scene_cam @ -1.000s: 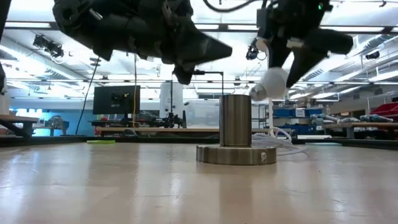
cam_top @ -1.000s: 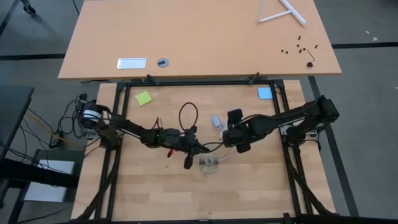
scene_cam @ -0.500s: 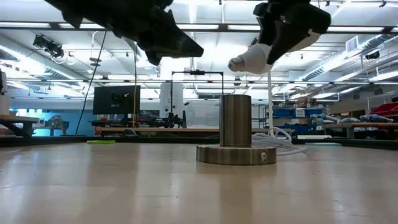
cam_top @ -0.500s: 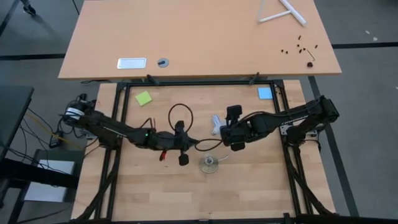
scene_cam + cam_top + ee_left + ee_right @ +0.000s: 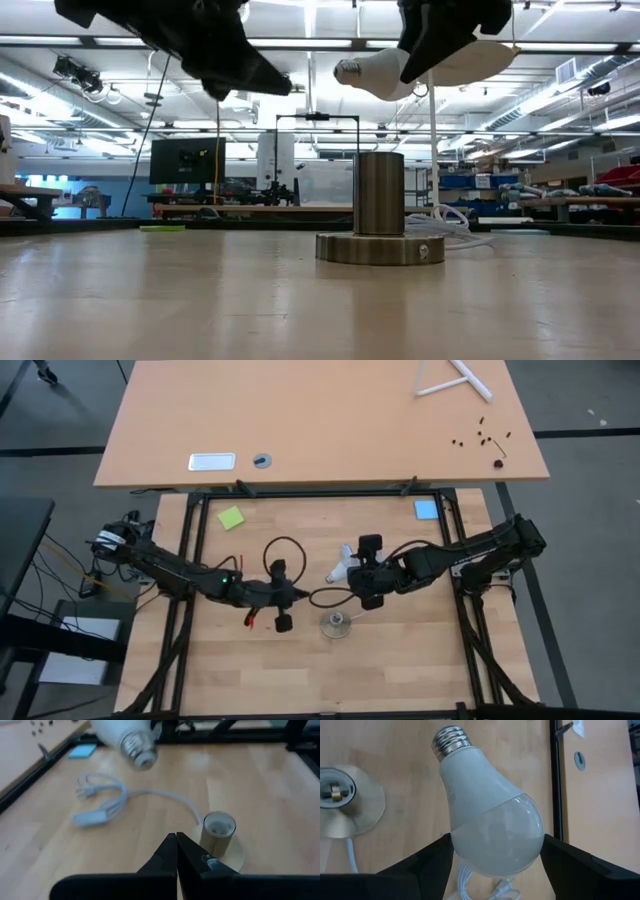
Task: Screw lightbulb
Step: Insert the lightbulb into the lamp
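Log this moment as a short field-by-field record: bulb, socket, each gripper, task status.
lightbulb: held by the right gripper, in the air, tilted, screw end free
socket: upright on the table, empty, white cord attached
right gripper: jaws closed on the lightbulb, up and to one side of the socket
left gripper: jaws shut, empty, near the socket
status: lightbulb not yet in the socket

Light wooden table (image 5: 400, 660), socket (image 5: 334, 625) with white cord (image 5: 105, 802), green note (image 5: 231, 518), blue note (image 5: 426, 510)

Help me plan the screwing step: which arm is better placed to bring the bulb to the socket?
Right. The right gripper holds the lightbulb above the socket; the left gripper is shut and empty.
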`<state>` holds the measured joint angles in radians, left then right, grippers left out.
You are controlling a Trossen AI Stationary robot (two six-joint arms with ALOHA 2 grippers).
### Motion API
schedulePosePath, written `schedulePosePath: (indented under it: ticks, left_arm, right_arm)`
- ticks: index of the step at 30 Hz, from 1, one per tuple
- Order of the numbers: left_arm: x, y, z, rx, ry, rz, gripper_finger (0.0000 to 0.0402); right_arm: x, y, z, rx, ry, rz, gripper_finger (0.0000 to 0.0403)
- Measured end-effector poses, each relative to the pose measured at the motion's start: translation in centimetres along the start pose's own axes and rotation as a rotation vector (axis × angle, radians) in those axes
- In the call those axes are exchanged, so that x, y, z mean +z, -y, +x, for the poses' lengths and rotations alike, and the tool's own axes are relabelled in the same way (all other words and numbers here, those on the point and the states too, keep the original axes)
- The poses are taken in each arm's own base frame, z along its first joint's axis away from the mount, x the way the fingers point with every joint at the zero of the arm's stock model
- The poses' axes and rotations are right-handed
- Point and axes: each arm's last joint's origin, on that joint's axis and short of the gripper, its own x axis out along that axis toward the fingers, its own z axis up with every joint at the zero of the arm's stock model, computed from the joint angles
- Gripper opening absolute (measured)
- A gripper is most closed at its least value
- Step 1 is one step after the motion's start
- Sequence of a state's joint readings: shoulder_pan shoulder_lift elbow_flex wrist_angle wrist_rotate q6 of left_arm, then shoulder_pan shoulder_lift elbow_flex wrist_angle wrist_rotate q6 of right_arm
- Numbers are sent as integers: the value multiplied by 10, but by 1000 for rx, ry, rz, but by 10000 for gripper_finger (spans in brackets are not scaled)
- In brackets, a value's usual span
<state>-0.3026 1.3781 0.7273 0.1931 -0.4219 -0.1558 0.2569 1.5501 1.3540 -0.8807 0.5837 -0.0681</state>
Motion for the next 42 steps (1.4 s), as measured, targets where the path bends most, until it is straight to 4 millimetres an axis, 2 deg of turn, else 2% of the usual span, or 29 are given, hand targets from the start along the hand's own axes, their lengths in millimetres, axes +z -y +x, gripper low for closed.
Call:
schedulePosePath:
  ticks: [6,10,16,28,34,42]
  left_arm:
    - [7,2,-1,-21,73,10,3]
    - [10,3,-1,-23,103,22,21]
    - [15,3,-1,-13,150,61,69]
    - [29,0,-5,130,280,187,186]
    - [27,4,-4,123,271,218,222]
    - [16,12,12,173,263,209,252]
  right_arm:
    - [2,0,0,-1,17,25,291]
    - [3,0,0,-1,22,31,291]
    - [4,0,0,1,38,42,290]
    - [7,0,0,3,65,43,289]
    - [7,0,0,3,67,38,290]
    - [10,1,0,2,93,83,291]
